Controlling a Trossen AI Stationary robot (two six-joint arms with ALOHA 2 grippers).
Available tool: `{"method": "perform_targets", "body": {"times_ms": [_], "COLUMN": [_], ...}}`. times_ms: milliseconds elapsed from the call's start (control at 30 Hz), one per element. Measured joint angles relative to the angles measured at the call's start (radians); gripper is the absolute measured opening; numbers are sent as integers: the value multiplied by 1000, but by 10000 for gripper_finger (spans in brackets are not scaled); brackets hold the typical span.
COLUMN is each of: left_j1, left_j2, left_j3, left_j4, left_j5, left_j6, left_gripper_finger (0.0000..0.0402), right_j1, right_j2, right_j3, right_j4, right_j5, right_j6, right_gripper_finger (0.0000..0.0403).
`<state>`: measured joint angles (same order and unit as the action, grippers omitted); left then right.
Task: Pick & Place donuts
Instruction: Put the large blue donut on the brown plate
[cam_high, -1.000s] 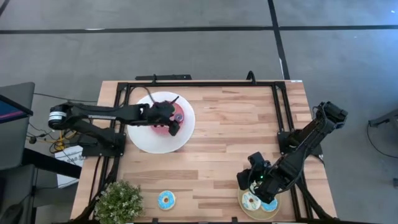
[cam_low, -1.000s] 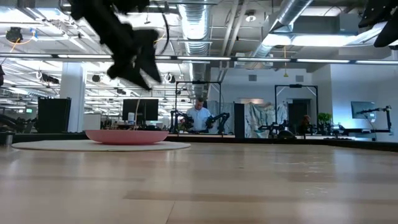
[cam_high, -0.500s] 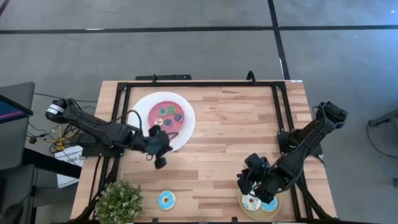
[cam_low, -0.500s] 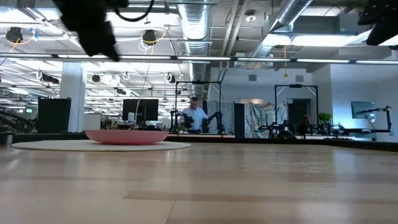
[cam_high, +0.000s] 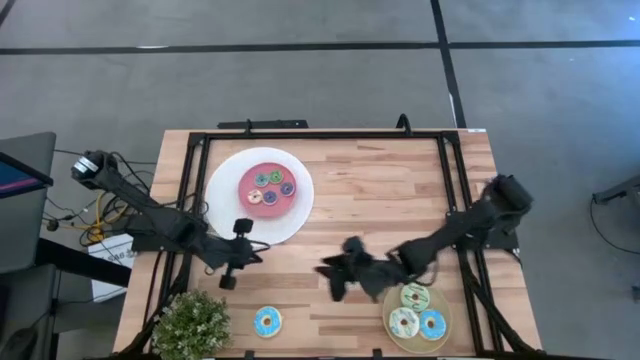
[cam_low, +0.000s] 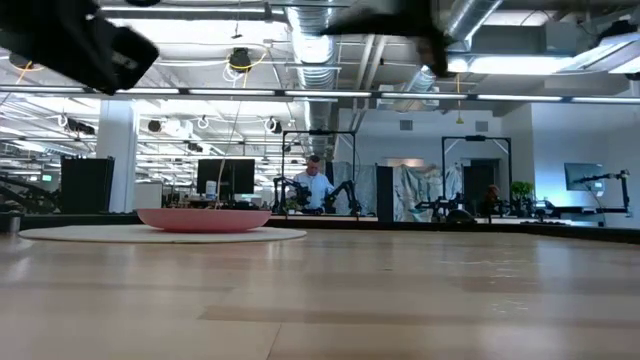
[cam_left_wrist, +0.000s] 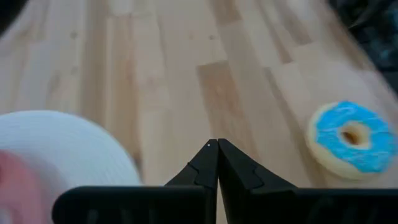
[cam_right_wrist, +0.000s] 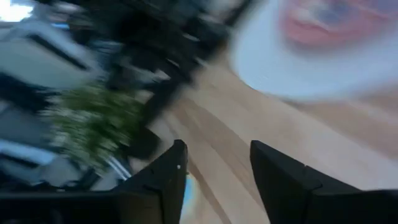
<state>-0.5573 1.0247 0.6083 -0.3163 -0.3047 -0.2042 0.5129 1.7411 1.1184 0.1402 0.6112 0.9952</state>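
Note:
Three larger donuts, light green (cam_high: 415, 295), cream (cam_high: 404, 323) and blue (cam_high: 432, 324), lie on the round tan plate (cam_high: 392, 310) at the near right. Another blue donut (cam_high: 267, 321) (cam_left_wrist: 352, 138) lies flat on the wood near the front edge. Several tiny donuts (cam_high: 270, 185) sit in the pink centre of the white plate (cam_high: 225, 215). My left gripper (cam_high: 228, 280) (cam_left_wrist: 217, 152) hovers shut and holding nothing, between the white plate and the blue donut. My right gripper (cam_high: 332, 275) (cam_right_wrist: 217, 165) is open and holding nothing over the middle of the table, left of the tan plate.
A potted green plant (cam_high: 190, 325) stands at the near left corner, close to the loose blue donut. A black frame (cam_high: 300, 135) runs along the table's edges. Bare wood lies between the two plates. A person stands at another table far behind, in the low view (cam_low: 320, 185).
My left gripper has gone from above the white plate toward the table's near edge, uncovering the tiny donuts. My right gripper has swung quickly from over the tan plate toward the table's left; the light green donut now shows on that plate.

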Motion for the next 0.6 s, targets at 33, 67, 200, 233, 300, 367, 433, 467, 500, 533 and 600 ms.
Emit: {"method": "perform_targets", "body": {"times_ms": [33,67,200,233,300,367,433,467,500,533,600], "left_j1": [-7,-13,-26,-28,-32,-32,-32,-32,-33,-33,-33], "left_j2": [-31,-68,-199,-230,-290,-341,-386,-406,-424,-439,-461], "left_j3": [-33,-67,-164,-176,-194,-206,-212,-215,-219,-219,-219], "left_j4": [24,31,40,42,34,37,34,34,28,18,2], "left_j5": [6,12,11,12,25,41,56,57,60,64,64], "left_j6": [-12,-28,-77,-79,-89,-84,-70,-67,-66,-66,-66], "left_gripper_finger": [0,0,0,0,0,0,0,0,0,0,0], "right_j1": [-20,-43,-111,-124,-143,-150,-150,-150,-149,-149,-149], "right_j2": [36,71,219,265,354,453,533,576,613,645,716], "right_j3": [20,52,298,384,553,732,886,962,1027,1084,1192], "right_j4": [83,123,-60,-152,-383,-537,-670,-706,-739,-790,-855], "right_j5": [-24,-53,-188,-228,-288,-335,-367,-379,-393,-403,-425], "right_j6": [-78,-142,-267,-295,-366,-438,-505,-534,-556,-575,-584], "right_gripper_finger": [176,185,219,226,236,242,244,244,244,244,244]}}
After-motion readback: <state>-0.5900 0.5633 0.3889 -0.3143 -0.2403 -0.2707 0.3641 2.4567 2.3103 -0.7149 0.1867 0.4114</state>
